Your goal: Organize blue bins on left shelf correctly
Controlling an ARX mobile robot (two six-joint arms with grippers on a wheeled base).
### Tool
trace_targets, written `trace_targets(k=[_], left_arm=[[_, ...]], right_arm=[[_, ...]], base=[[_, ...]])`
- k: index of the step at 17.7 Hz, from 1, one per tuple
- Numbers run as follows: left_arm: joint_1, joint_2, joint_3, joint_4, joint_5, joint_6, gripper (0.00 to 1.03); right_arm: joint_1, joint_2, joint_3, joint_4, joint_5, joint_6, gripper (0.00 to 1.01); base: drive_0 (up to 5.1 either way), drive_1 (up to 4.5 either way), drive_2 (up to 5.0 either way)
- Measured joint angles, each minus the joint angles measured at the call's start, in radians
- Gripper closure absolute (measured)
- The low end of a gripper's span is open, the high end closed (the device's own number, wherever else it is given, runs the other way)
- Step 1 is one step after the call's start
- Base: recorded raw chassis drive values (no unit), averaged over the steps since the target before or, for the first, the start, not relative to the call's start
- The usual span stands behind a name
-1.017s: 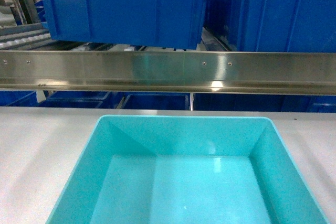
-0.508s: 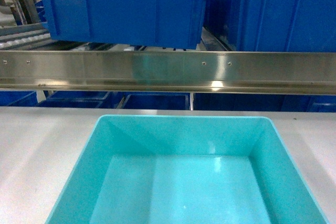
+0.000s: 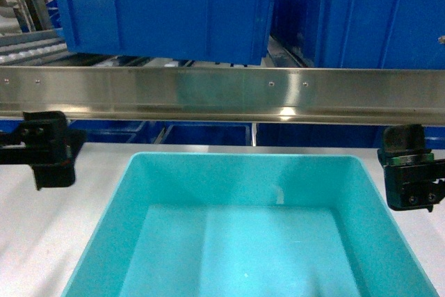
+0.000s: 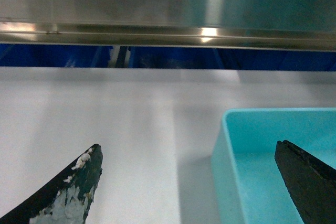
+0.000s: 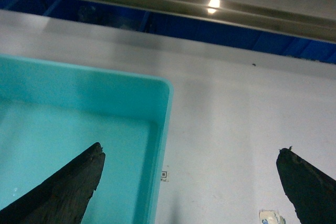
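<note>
One of the blue bins, light turquoise and empty, sits on the white table in the lower middle of the head view. Its far rim lies just short of the left shelf's steel front rail. My left gripper hangs open beside the bin's left wall. In the left wrist view this gripper straddles that wall, one finger over the table and one over the bin's inside. My right gripper is open at the right wall. From the right wrist, the gripper straddles the wall the same way.
Two large dark royal-blue bins stand on the level above the rail, and more dark blue shows under it. The white table top runs out on both sides. A small code sticker and a tape scrap lie right of the bin.
Both grippers have come into the head view, one on each side of the turquoise bin. The bin and the shelf have not moved.
</note>
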Motion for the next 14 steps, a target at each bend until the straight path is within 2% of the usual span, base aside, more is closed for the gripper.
trace_targets(k=[2, 5, 8, 12, 14], left_arm=[[-0.079, 0.053, 0.022, -0.003, -0.039, -0.034, 0.05], [-0.173, 0.144, 0.024, -0.006, -0.106, -0.083, 0.05], [-0.204, 0.192, 0.027, 0.01, -0.161, -0.114, 0.05], [-0.215, 0.231, 0.04, 0.018, -0.168, -0.129, 0.05], [-0.207, 0.249, 0.048, 0.027, -0.168, -0.136, 0.05]], right_arm=[[-0.008, 0.042, 0.011, -0.037, -0.006, 0.002, 0.03], [-0.039, 0.121, 0.009, 0.002, 0.004, 0.01, 0.03], [-0.062, 0.16, -0.002, 0.002, -0.035, 0.026, 0.03], [-0.066, 0.161, -0.039, -0.03, -0.114, 0.031, 0.03], [-0.044, 0.123, -0.042, -0.082, -0.147, 0.027, 0.03]], base=[[0.0, 0.0, 0.0], [0.0, 0.0, 0.0], [0.0, 0.0, 0.0], [0.0, 0.0, 0.0], [0.0, 0.0, 0.0]])
